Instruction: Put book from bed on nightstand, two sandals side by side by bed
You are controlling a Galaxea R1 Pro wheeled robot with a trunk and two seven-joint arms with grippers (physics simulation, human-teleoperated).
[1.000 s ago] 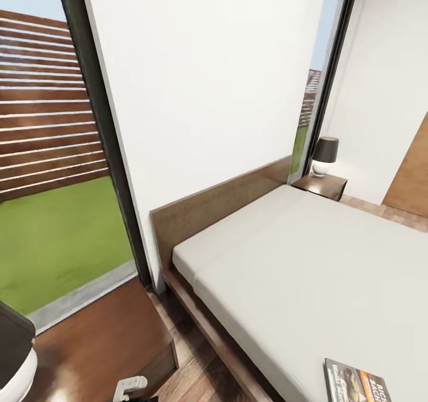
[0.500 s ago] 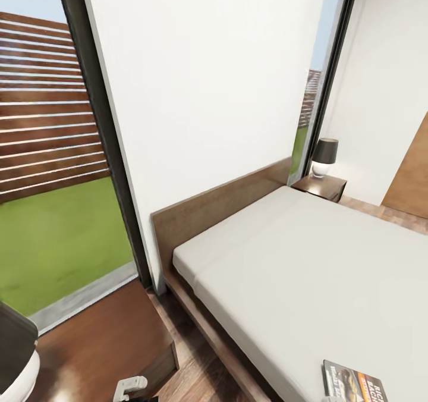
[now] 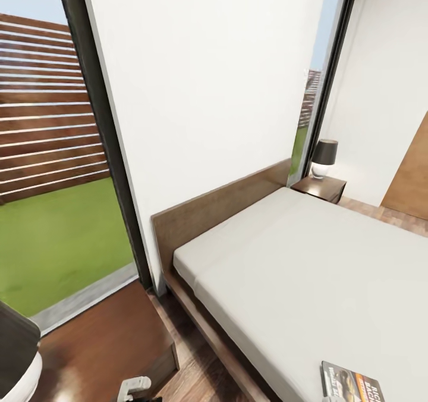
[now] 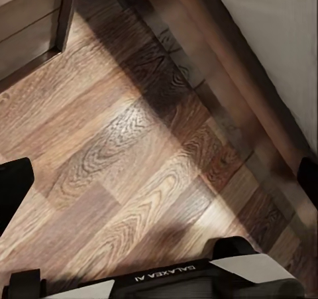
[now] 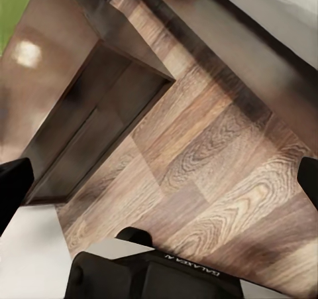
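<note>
Where the bed (image 3: 309, 259) ends, the book (image 3: 352, 383), half cut off

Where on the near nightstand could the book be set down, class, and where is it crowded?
The near nightstand has a bare top between the window and the bed. Its corner by the lamp is crowded. The book lies on the mattress.

Pale grey bed (image 3: 309, 259) w/ dark brown frame, dark-cover book (image 3: 351, 384) w/ white lettering & orange band, glossy reddish-brown nightstand (image 3: 107, 342), brown wood-grain plank floor (image 4: 132, 166), white wall (image 3: 208, 81).
</note>
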